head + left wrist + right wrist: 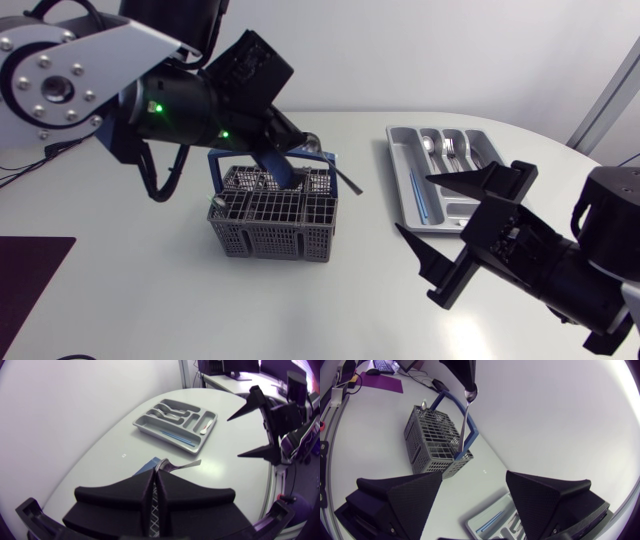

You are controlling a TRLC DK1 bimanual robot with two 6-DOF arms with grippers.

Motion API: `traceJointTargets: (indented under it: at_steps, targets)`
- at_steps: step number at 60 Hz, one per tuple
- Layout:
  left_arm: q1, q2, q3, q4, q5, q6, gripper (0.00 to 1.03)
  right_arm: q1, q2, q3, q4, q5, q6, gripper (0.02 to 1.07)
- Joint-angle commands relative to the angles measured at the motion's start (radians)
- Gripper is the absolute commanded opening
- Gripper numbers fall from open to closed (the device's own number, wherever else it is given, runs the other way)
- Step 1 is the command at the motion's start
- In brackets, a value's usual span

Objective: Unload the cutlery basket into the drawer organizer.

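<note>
Right now, your left tool (298, 140) is hanging directly above the cutlery basket (275, 215), its fingers pressing together on the upper end of a spoon (465, 415) that is dangling down to the basket's blue handle (470, 435). Your right tool (474, 477) is hovering well off to the basket's right, its fingers standing wide apart and gripping nothing. The drawer organizer (396, 150) is sitting on the tabletop (150, 300) on that same side of the basket, well apart from it, holding some cutlery.
</note>
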State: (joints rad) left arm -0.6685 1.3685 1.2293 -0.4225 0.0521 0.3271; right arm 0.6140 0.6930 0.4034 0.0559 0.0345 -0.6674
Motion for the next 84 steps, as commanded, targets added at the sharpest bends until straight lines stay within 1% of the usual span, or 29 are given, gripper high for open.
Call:
traceJointTargets:
  at_steps: [1, 7, 11, 20, 24, 31, 33, 39, 43, 46, 49, 54, 61, 65, 68, 84]
  targets:
    - [-0.011, 0.037, 0.062, -0.015, 0.028, -0.149, 0.03, 0.021, 0.017, -0.029, 0.055, 0.038, 0.061, 0.90]
    - [-0.014, 0.073, 0.087, -0.029, 0.074, -0.237, 0.04, 0.029, 0.040, -0.023, 0.093, 0.051, 0.088, 0.90]
    - [-0.019, 0.096, 0.091, -0.029, 0.092, -0.289, 0.04, 0.041, 0.054, -0.018, 0.116, 0.061, 0.100, 0.87]
    - [-0.045, 0.136, 0.095, -0.030, 0.104, -0.361, 0.04, 0.079, 0.108, -0.017, 0.185, 0.104, 0.109, 0.86]
    - [-0.054, 0.155, 0.101, -0.044, 0.123, -0.390, 0.03, 0.096, 0.137, -0.018, 0.226, 0.123, 0.109, 0.80]
    - [-0.068, 0.167, 0.108, -0.045, 0.146, -0.431, 0.03, 0.122, 0.191, -0.017, 0.286, 0.159, 0.103, 0.78]
    - [-0.071, 0.169, 0.110, -0.047, 0.147, -0.444, 0.03, 0.124, 0.201, -0.018, 0.300, 0.160, 0.100, 0.74]
    - [-0.079, 0.175, 0.122, -0.048, 0.158, -0.461, 0.03, 0.124, 0.232, -0.018, 0.331, 0.160, 0.088, 0.62]
    - [-0.079, 0.182, 0.139, -0.070, 0.169, -0.465, 0.03, 0.124, 0.240, -0.018, 0.335, 0.160, 0.077, 0.60]
    - [-0.080, 0.185, 0.145, -0.073, 0.173, -0.468, 0.03, 0.124, 0.241, -0.018, 0.344, 0.160, 0.068, 0.56]
    - [-0.080, 0.190, 0.154, -0.085, 0.176, -0.468, 0.03, 0.124, 0.243, -0.018, 0.348, 0.160, 0.063, 0.54]
    - [-0.080, 0.192, 0.160, -0.090, 0.176, -0.468, 0.03, 0.124, 0.247, -0.020, 0.352, 0.160, 0.051, 0.45]
    - [-0.080, 0.196, 0.165, -0.102, 0.183, -0.468, 0.03, 0.124, 0.255, -0.025, 0.361, 0.160, 0.035, 0.35]
    - [-0.082, 0.196, 0.167, -0.104, 0.183, -0.468, 0.03, 0.122, 0.260, -0.025, 0.366, 0.160, 0.034, 0.34]
    - [-0.083, 0.196, 0.168, -0.105, 0.183, -0.468, 0.03, 0.122, 0.264, -0.026, 0.372, 0.160, 0.026, 0.31]
    - [-0.088, 0.196, 0.176, -0.110, 0.184, -0.468, 0.03, 0.124, 0.275, -0.029, 0.378, 0.160, 0.015, 0.31]
